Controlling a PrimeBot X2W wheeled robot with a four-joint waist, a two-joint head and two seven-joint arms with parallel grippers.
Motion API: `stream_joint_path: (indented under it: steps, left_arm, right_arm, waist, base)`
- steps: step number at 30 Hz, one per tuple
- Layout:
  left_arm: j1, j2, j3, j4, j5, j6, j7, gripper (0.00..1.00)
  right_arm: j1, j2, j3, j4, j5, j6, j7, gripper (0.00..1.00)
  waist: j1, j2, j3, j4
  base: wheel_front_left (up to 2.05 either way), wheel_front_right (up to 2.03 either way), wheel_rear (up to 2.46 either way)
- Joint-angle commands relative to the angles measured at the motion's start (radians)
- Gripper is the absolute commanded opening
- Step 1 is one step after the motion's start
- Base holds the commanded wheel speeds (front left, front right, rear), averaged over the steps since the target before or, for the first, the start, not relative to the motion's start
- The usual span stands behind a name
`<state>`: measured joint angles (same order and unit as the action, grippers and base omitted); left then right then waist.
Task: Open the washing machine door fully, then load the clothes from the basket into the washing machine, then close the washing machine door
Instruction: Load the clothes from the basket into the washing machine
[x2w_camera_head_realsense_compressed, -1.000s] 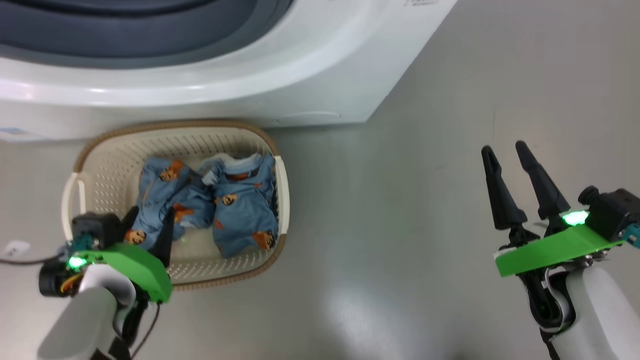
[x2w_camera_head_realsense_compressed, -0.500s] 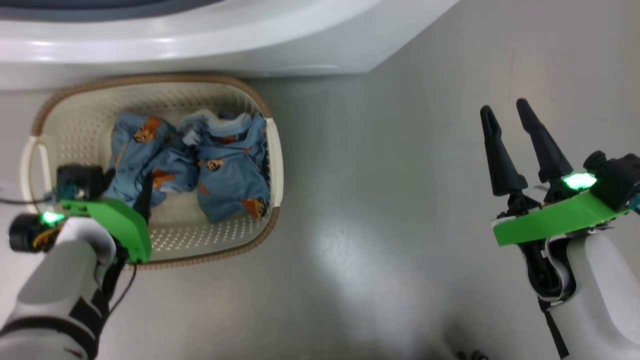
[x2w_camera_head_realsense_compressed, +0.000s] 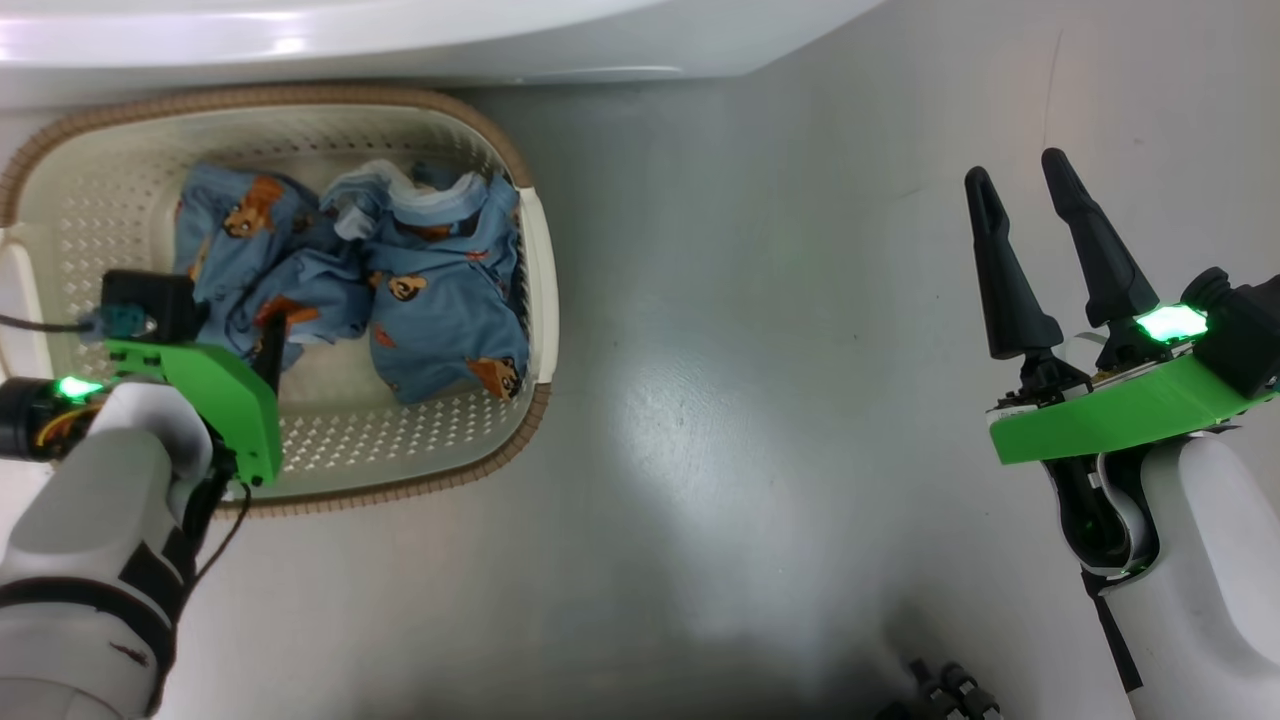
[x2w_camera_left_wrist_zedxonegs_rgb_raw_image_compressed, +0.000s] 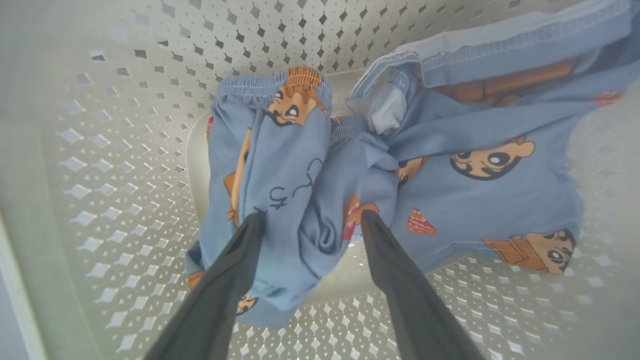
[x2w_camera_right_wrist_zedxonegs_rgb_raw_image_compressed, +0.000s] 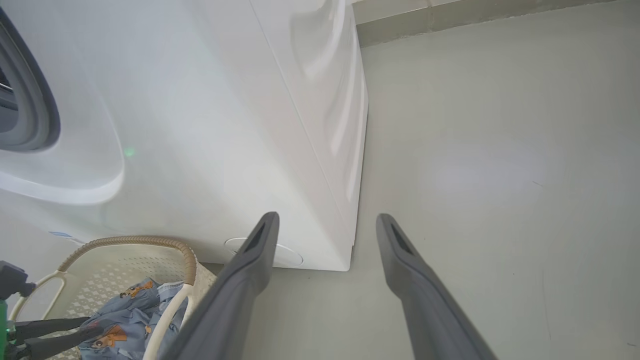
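Observation:
The cream basket (x2w_camera_head_realsense_compressed: 535, 300) stands on the floor against the white washing machine (x2w_camera_head_realsense_compressed: 400, 40). The clothes lie in it, two light-blue garments with cartoon prints: one on the left (x2w_camera_left_wrist_zedxonegs_rgb_raw_image_compressed: 270, 165) and one on the right (x2w_camera_left_wrist_zedxonegs_rgb_raw_image_compressed: 490, 165). My left gripper (x2w_camera_left_wrist_zedxonegs_rgb_raw_image_compressed: 312, 216) is down inside the basket, open, its fingertips (x2w_camera_left_wrist_zedxonegs_rgb_raw_image_compressed: 255, 222) straddling a fold of the left garment; a dark finger (x2w_camera_head_realsense_compressed: 268, 352) shows there in the head view. My right gripper (x2w_camera_head_realsense_compressed: 1020, 172) hangs open over bare floor far to the right, holding nothing. The washing machine door is out of view; the grey gasket (x2w_camera_right_wrist_zedxonegs_rgb_raw_image_compressed: 30, 100) shows.
The grey floor (x2w_camera_head_realsense_compressed: 750, 400) runs between the basket and my right arm. The machine's right front corner (x2w_camera_right_wrist_zedxonegs_rgb_raw_image_compressed: 350, 250) stands just ahead of the right gripper (x2w_camera_right_wrist_zedxonegs_rgb_raw_image_compressed: 327, 218), with a round cap (x2w_camera_right_wrist_zedxonegs_rgb_raw_image_compressed: 290, 255) low on its front. Something dark (x2w_camera_head_realsense_compressed: 935, 690) sits at the picture's bottom edge.
The head camera has moved, so basket and machine sit higher and further left in the picture. My left gripper has reached a little deeper over the left garment. Both grippers stay open.

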<state>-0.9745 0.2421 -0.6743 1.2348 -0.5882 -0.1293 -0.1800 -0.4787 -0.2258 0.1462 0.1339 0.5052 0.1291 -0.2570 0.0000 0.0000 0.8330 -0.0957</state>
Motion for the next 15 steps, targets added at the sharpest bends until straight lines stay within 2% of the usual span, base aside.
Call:
stream_joint_path:
  steps: [1,8,9,10,11,12,15]
  left_arm:
    - [-0.005,0.050,0.006,0.009,-0.008,-0.001,0.005,1.00]
    - [-0.031,0.065,-0.026,0.027,-0.024,-0.001,0.028,1.00]
    - [-0.032,0.067,-0.031,0.028,-0.027,-0.001,0.030,0.73]
    - [-0.033,0.068,-0.036,0.029,-0.031,-0.001,0.032,0.36]
    - [-0.032,0.067,-0.040,0.030,-0.035,-0.001,0.034,0.06]
    - [-0.032,0.067,-0.044,0.031,-0.039,-0.001,0.036,0.00]
    - [-0.026,0.065,-0.055,0.030,-0.054,-0.001,0.030,0.00]
  right_arm:
    - [0.023,-0.006,0.020,-0.025,-0.002,0.002,-0.005,1.00]
    - [0.023,-0.004,0.024,-0.030,-0.004,0.002,-0.005,1.00]
    - [0.023,-0.004,0.025,-0.030,-0.004,0.002,-0.005,1.00]
    - [0.022,-0.004,0.025,-0.029,-0.004,0.002,-0.005,1.00]
    - [0.022,-0.003,0.025,-0.028,-0.004,0.002,-0.005,1.00]
    - [0.022,-0.003,0.025,-0.028,-0.004,0.002,-0.005,1.00]
    - [0.023,-0.002,0.026,-0.024,-0.005,0.002,-0.005,1.00]
  waist:
    - [0.0000,0.0000,0.010,-0.005]
    - [0.0000,0.0000,0.023,-0.014]
    - [0.0000,0.0000,0.022,-0.015]
    - [0.0000,0.0000,0.020,-0.016]
    - [0.0000,0.0000,0.018,-0.016]
    - [0.0000,0.0000,0.015,-0.016]
    - [0.0000,0.0000,0.001,-0.015]
  base:
    - [0.00,0.00,0.00]
    - [0.00,0.00,0.00]
    - [0.00,0.00,0.00]
    - [0.00,0.00,0.00]
    - [0.00,0.00,0.00]
    - [0.00,0.00,0.00]
    - [0.00,0.00,0.00]
